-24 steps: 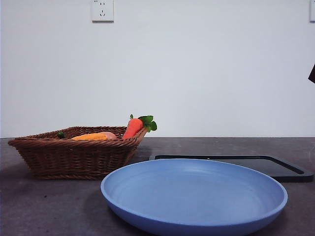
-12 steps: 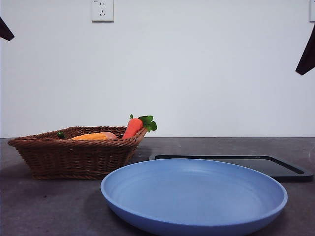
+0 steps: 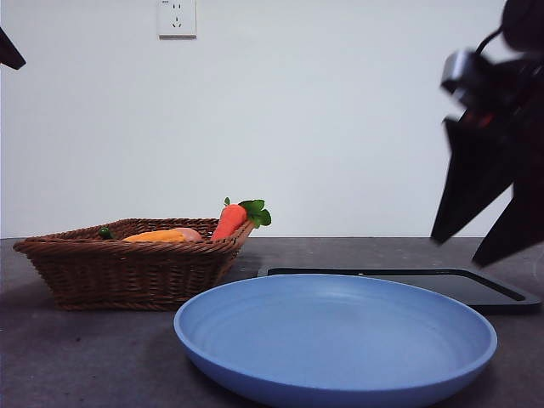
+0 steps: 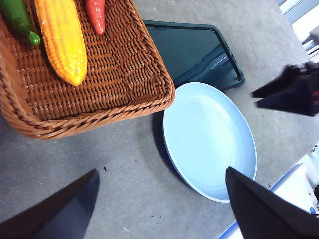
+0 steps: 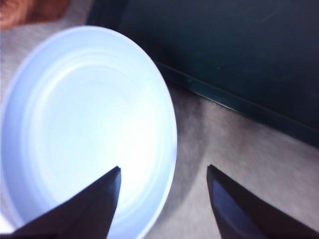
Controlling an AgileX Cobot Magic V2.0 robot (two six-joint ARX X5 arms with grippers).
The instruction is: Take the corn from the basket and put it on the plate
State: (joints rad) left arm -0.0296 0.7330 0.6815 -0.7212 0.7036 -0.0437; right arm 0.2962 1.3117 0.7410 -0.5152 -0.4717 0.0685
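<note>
Both hands spread and empty; the long yellow bumpy-kerneled corn (image 4: 61, 39) lies in the brown woven wicker basket (image 4: 124, 107).

Your right hand (image 3: 490, 242) hangs over the round blue plastic plate (image 5: 75, 124), well away from the corn; reaching across, you risk pinching the orange-red carrot (image 3: 229, 220) beside it. The left hand (image 4: 159, 209) waits above the desk (image 4: 99, 169), near the basket.

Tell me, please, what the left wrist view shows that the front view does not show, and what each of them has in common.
Only the left wrist view shows most of the corn, lying inside the basket beside a green vegetable, and the left gripper with its jaws open above the bare table.

Only the front view shows the wall socket and the carrot's green leaves above the basket rim.

Both show the basket, the carrot, the blue plate with nothing on it, the black tray, and the right gripper near the tray.
</note>
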